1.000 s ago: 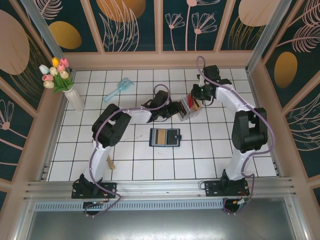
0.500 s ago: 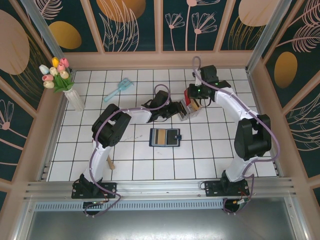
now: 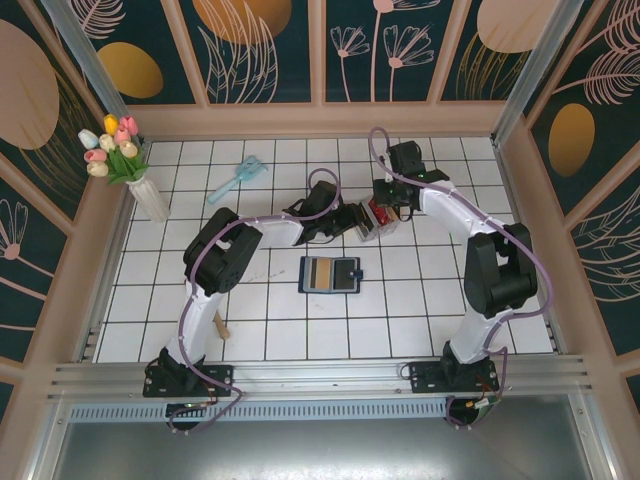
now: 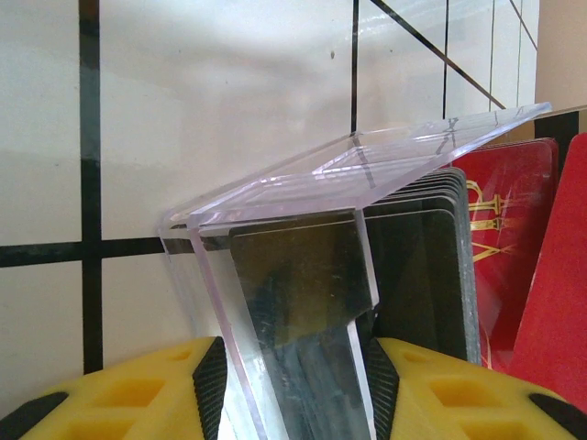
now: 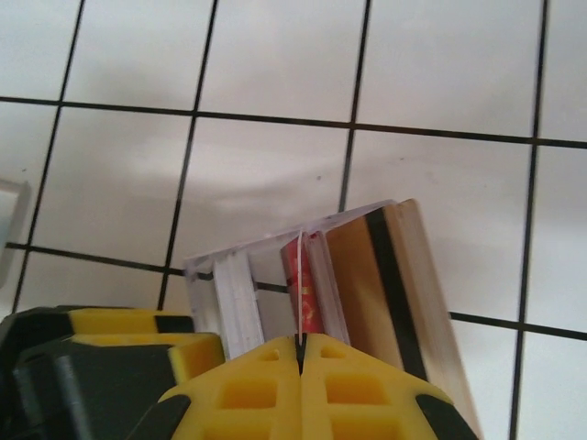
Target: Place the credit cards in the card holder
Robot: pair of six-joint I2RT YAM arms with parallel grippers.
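The card holder (image 3: 330, 273), a dark navy wallet, lies open on the tiles at the centre, a tan card in its slot. Behind it stands a clear slotted rack (image 3: 368, 222) with credit cards upright in it. My left gripper (image 3: 352, 220) is part open astride the rack's clear end wall (image 4: 275, 302), its black pads (image 4: 213, 385) on both sides. Dark cards (image 4: 431, 266) and red cards (image 4: 514, 229) stand behind that wall. My right gripper (image 5: 300, 344) is shut on the top edge of a red card (image 5: 307, 289), which stands in a rack slot next to a gold card (image 5: 394, 275).
A white vase of tulips (image 3: 148, 195) stands at the far left, a light blue brush (image 3: 237, 180) lies behind the left arm, and a small wooden piece (image 3: 222, 326) lies near the left arm's base. Wooden walls close in the tiled floor on three sides.
My right gripper has turned a little, staying over the rack's cards. The left gripper, the rack and the wallet have stayed put.
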